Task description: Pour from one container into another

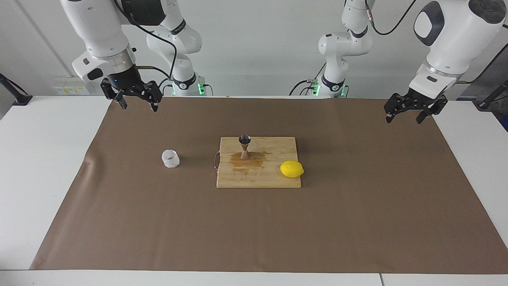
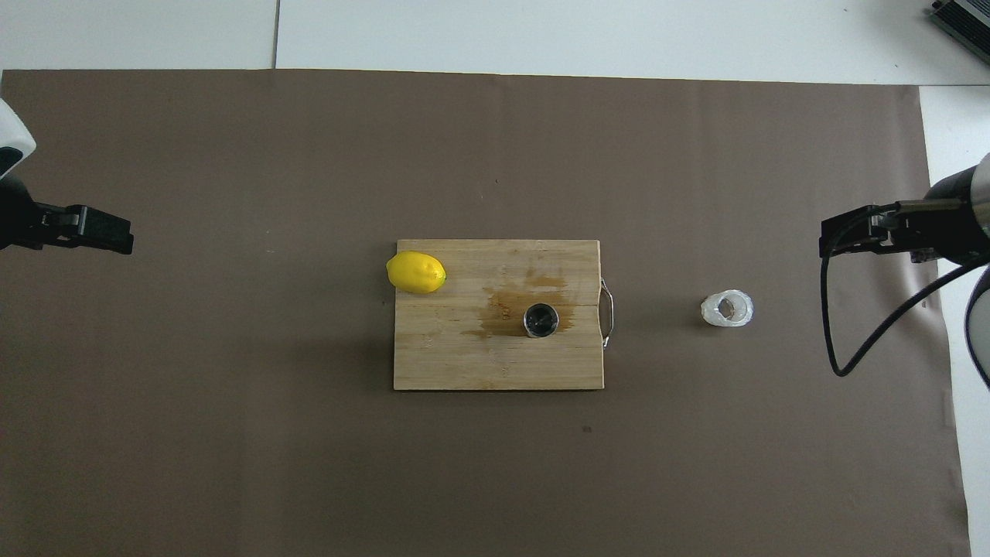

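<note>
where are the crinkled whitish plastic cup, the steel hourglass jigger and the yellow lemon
crinkled translucent whitish plastic cup (image 1: pixel 170 159), facing view, on its side wall
shiny steel hourglass jigger (image 1: pixel 245 147), facing view, on its narrow waist
yellow lemon (image 2: pixel 416 272), overhead view, on its top

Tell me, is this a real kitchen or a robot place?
Probably a robot lab set up like a kitchen counter. Two white robot arms stand at a paper-covered table, with only a cutting board, a lemon, a steel jigger and a crinkled plastic cup.

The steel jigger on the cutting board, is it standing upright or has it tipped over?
Upright. The jigger stands on one cone on the cutting board, open mouth up; from overhead it shows only as a round rim.
</note>
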Available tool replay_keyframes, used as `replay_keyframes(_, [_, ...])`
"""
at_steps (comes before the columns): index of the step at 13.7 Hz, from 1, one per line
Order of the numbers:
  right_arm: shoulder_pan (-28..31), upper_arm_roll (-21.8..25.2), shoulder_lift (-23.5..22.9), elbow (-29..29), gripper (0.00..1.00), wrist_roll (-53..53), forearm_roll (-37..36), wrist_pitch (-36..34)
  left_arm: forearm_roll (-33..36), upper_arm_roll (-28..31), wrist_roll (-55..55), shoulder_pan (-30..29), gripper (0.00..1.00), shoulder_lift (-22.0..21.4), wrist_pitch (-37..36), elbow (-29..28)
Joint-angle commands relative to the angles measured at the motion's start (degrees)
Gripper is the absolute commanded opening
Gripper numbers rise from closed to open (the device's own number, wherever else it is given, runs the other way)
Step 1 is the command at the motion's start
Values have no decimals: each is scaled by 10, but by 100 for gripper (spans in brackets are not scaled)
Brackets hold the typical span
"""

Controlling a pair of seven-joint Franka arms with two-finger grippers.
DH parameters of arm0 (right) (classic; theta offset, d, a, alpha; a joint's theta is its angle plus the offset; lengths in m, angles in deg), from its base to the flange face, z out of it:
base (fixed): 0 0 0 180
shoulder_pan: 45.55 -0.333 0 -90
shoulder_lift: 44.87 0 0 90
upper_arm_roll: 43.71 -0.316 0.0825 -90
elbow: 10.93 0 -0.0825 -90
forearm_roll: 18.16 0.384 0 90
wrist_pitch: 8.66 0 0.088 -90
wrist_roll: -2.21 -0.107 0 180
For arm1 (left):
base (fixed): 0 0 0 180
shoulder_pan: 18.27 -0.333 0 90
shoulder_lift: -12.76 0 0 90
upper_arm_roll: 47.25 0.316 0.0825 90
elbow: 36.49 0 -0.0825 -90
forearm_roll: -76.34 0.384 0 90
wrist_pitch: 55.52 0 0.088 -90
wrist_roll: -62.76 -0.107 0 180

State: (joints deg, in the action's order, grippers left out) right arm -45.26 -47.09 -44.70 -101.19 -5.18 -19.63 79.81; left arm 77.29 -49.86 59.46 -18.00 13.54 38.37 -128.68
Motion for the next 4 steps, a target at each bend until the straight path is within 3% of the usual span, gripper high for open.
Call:
replay_keyframes(1, [2, -1, 17, -21, 100, -8, 3, 5, -3, 1, 3, 1, 100, 0, 6, 3])
replay_keyframes(4, [2, -1, 17, -21, 100, -5, 14, 8, -17, -3, 93, 11, 100, 0, -7, -1])
